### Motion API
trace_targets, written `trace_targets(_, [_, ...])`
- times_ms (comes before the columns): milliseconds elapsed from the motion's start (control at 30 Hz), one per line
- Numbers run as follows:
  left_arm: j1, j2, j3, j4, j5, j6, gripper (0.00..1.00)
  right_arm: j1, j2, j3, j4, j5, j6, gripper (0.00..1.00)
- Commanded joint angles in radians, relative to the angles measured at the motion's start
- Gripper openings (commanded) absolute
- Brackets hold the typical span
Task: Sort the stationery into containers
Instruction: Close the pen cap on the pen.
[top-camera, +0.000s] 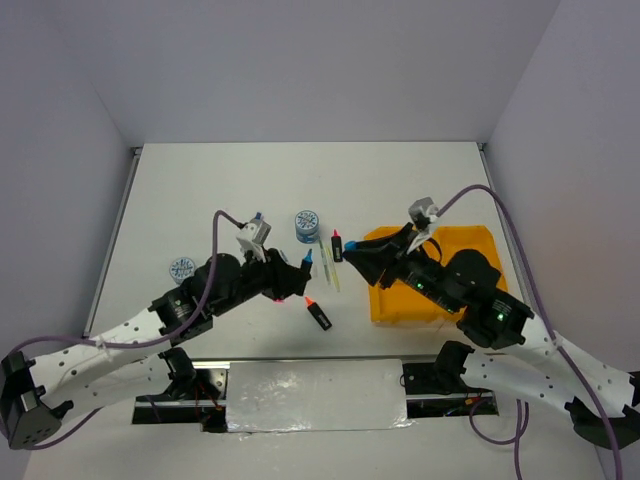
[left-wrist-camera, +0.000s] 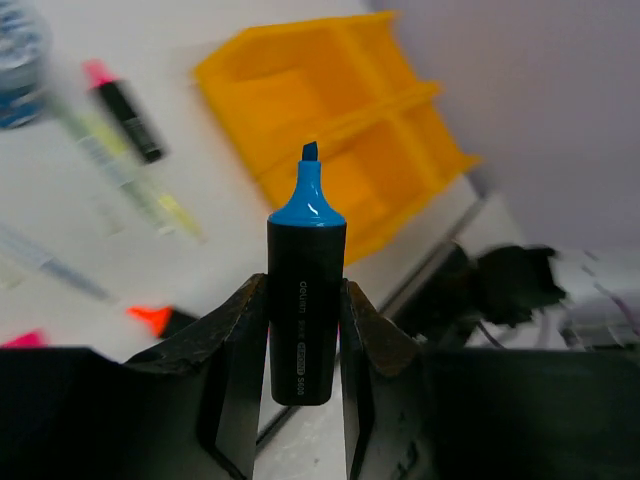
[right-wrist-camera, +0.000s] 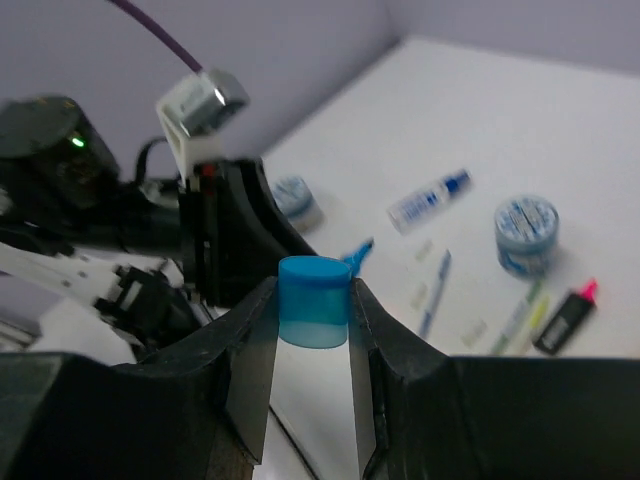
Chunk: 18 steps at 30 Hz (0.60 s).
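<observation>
L jaws clamp blue highlighter (left-wrist-camera: 305, 320) — R jaws pinch blue cap (right-wrist-camera: 313, 300).

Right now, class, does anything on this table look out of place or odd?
Yes: the black highlighter in the left gripper has its blue chisel tip bare; a matching blue plastic cap sits apart, pinched in the right gripper.

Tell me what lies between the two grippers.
Top view: two thin pens and the pink-tipped highlighter lie between the left gripper and right gripper.

White table (top-camera: 200, 190) bears orange-yellow tray (top-camera: 388, 312), pots (top-camera: 307, 225), pens (top-camera: 330, 266), highlighters (top-camera: 318, 314)
</observation>
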<state>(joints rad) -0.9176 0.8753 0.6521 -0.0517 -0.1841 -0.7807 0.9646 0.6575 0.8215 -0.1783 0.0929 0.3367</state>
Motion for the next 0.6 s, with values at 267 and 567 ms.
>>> trace_targets(267, [-0.007, -0.015, -0.091, 0.745, 0.716, 0.077, 0.0, 0.006, -0.016, -0.025, 0.586, -0.277, 0.07, 0.16])
trace_targets(567, [-0.009, -0.018, -0.129, 0.96, 0.807, -0.005, 0.0, 0.006, -0.053, -0.148, 0.766, -0.357, 0.105, 0.15])
